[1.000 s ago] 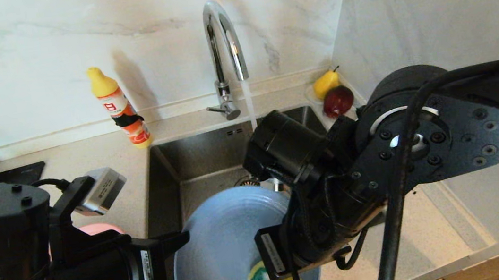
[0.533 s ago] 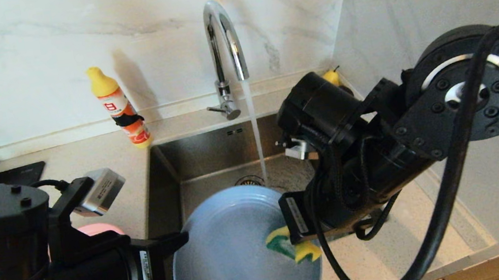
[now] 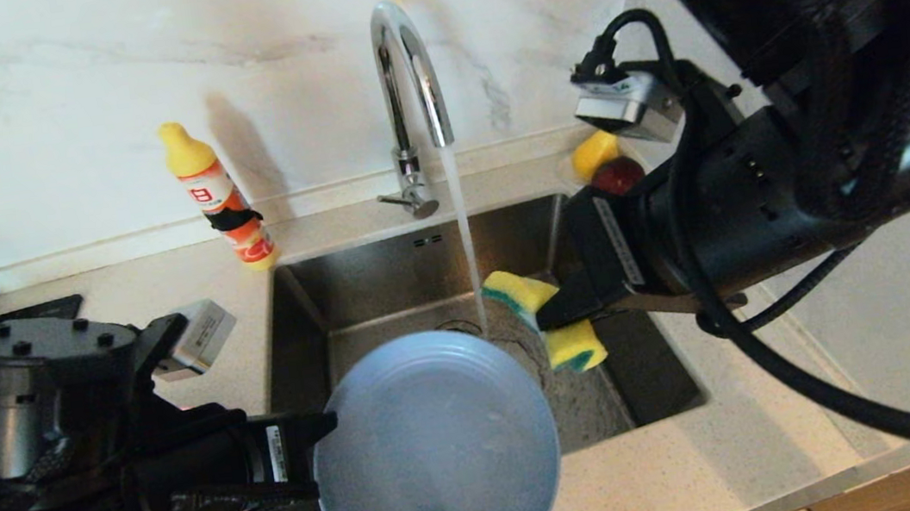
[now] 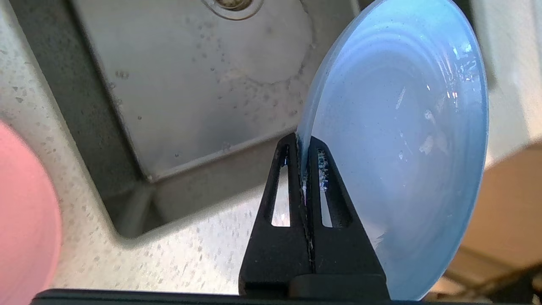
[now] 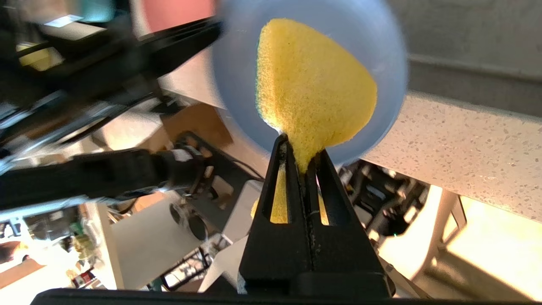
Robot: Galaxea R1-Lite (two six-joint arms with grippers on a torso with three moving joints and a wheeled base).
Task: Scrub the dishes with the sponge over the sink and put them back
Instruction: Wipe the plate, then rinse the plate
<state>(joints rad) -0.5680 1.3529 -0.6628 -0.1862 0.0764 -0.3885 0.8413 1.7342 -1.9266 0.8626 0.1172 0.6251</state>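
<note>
My left gripper [image 3: 322,456] is shut on the left rim of the grey-blue plate [image 3: 435,449], which hangs tilted over the front edge of the sink [image 3: 370,274]. The left wrist view shows the black fingers [image 4: 288,178] pinching the wet plate [image 4: 402,148] edge-on, gripper [image 4: 302,146] above the basin. My right gripper [image 3: 554,317] is shut on the waist of the yellow-and-green sponge [image 3: 546,322], above the basin just right of the running water and clear of the plate. The sponge [image 5: 313,80] fills the right gripper [image 5: 302,148] in its wrist view. A pink dish [image 4: 23,220] lies on the counter left of the sink.
The chrome tap [image 3: 405,62] runs a thin stream into the sink. A yellow-capped orange bottle [image 3: 218,198] stands on the counter at the back left. A pear [image 3: 594,153] and a red fruit [image 3: 617,175] sit in the back right corner by the wall.
My right gripper has lifted the sponge off the plate's face and carried it up and back over the basin, beside the water stream. The left gripper and the plate have hardly moved.
</note>
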